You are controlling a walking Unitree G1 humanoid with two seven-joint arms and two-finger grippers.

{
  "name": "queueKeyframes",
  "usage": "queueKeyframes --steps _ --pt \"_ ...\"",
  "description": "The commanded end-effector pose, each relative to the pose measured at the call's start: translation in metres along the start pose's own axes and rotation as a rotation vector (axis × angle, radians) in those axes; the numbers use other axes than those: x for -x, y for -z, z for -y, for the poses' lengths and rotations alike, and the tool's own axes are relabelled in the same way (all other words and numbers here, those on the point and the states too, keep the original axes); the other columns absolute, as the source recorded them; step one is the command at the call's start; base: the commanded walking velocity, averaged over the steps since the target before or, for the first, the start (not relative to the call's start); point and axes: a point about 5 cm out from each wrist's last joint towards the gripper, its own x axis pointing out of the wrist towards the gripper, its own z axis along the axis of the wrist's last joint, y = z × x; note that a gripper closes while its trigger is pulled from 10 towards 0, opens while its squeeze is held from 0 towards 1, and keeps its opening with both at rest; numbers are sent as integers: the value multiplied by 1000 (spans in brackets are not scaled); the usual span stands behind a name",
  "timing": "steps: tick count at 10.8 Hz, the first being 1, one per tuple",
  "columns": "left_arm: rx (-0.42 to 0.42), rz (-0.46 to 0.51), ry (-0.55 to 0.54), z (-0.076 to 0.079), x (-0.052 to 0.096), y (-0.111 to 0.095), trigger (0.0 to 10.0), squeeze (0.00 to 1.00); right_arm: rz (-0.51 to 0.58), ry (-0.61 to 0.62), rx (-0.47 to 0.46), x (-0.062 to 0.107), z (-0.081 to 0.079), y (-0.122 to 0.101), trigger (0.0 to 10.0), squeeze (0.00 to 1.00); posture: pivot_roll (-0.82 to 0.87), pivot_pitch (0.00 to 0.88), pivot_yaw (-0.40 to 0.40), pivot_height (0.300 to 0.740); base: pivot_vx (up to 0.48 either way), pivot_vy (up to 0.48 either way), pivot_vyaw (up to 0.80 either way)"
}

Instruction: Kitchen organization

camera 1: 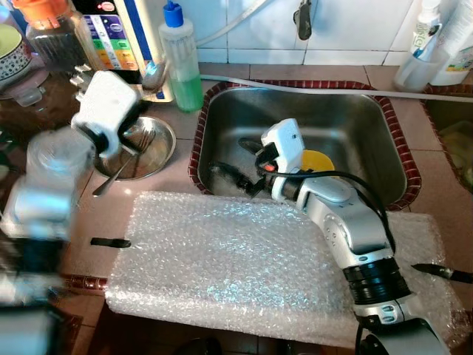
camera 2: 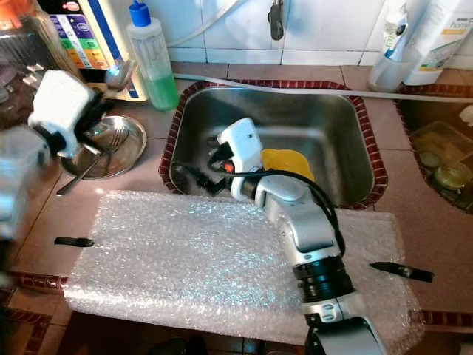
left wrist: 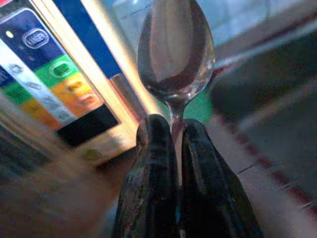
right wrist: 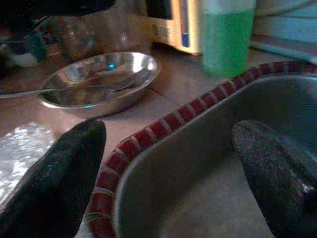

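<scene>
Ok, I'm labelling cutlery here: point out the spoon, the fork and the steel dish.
spoon [left wrist: 174, 54]: left wrist view, on its bowl.
fork [right wrist: 130, 79]: right wrist view, on its tines.
steel dish [camera 1: 164, 148]: left eye view, on its rim.

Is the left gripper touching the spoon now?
Touching. In the left wrist view, the left gripper has its two black fingers closed on the neck of the spoon, just below the bowl.
</scene>
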Motion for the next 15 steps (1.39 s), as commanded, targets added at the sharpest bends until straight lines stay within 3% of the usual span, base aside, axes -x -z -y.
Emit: queueKeyframes --steps 1,3,5,6,7,10,11,12,15 --pt "83 71 -19 12 7 -5 0 0 19 34 8 1 3 -3 10000 0 -87 191 71 740 0 0 0" --pt "200 152 -71 31 14 -7 0 0 32 89 12 4 9 -3 10000 0 -80 191 62 740 0 0 0" --pt "315 189 -94 57 30 -7 0 0 85 202 6 11 16 -5 10000 0 -70 198 43 740 0 0 0" --pt "317 184 -87 63 36 -6 0 0 107 239 6 15 18 -6 10000 0 -66 200 39 740 0 0 0" --pt "294 154 -148 62 45 2 0 0 132 315 15 23 22 -8 10000 0 -66 200 39 740 0 0 0" --pt "392 90 -209 83 48 16 2078 0 128 389 -9 39 19 -1 10000 0 -112 208 40 740 0 0 -148" --pt "421 81 -221 90 49 18 1922 0 117 396 -14 41 17 2 10000 0 -124 205 33 740 0 0 -781" --pt "441 70 -226 95 47 21 196 0 108 406 -17 43 16 3 10000 0 -128 194 9 740 0 0 -781" --pt "453 72 -251 92 46 25 78 0 104 379 -9 39 11 2 10000 0 -129 194 38 740 0 0 -723"
